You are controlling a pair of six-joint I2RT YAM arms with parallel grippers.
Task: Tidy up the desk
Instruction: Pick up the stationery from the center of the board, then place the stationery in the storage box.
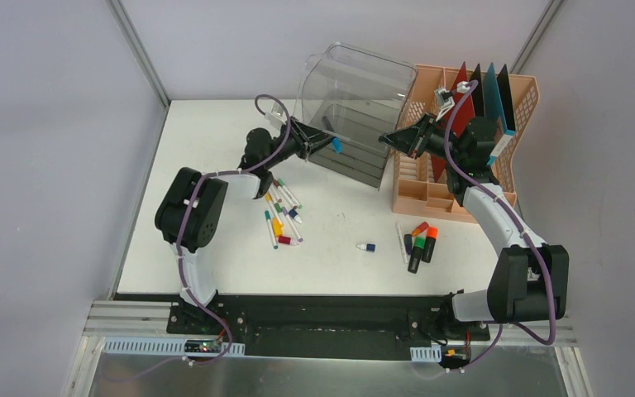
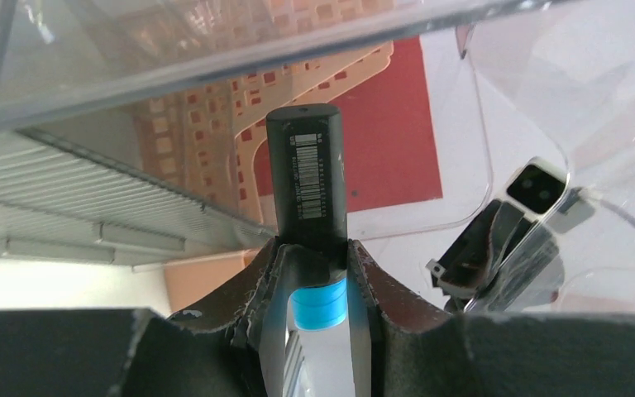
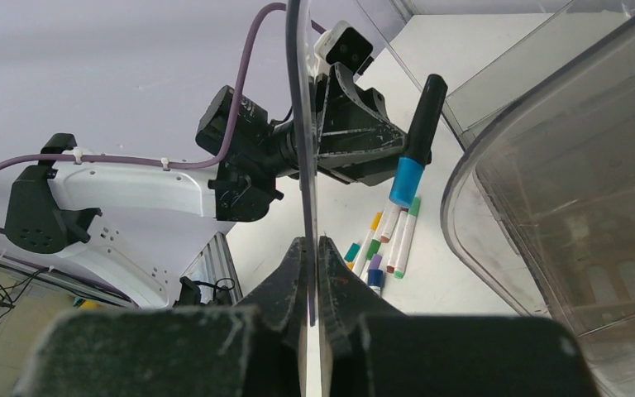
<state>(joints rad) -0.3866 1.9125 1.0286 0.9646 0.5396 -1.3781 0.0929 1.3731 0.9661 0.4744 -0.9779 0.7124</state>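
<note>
Above the desk [image 1: 339, 227], left pincer [image 1: 325, 144] grips a marker [image 2: 307, 174] — right pincer [image 3: 311, 248] pinches the bin [image 1: 355, 87].

**Top view.** Left arm [image 1: 194, 211] and right arm [image 1: 500, 217]: curved white link shells joined by boxy black joint housings. Each arm stands on a black base [image 1: 188, 318] toward 6 o'clock. A purple cable [image 1: 183, 269] runs along each arm, fixed with white ties and looping free near the wrist. Left gripper [image 1: 331, 143] and right gripper [image 1: 387, 141]: black and wedge-shaped.

**Wrist views.** Matt black fingers [image 3: 293, 273] with rough, chipped edges. A small white wrist camera [image 3: 343, 45] with a dark lens sits at 12 o'clock on the left gripper.
</note>
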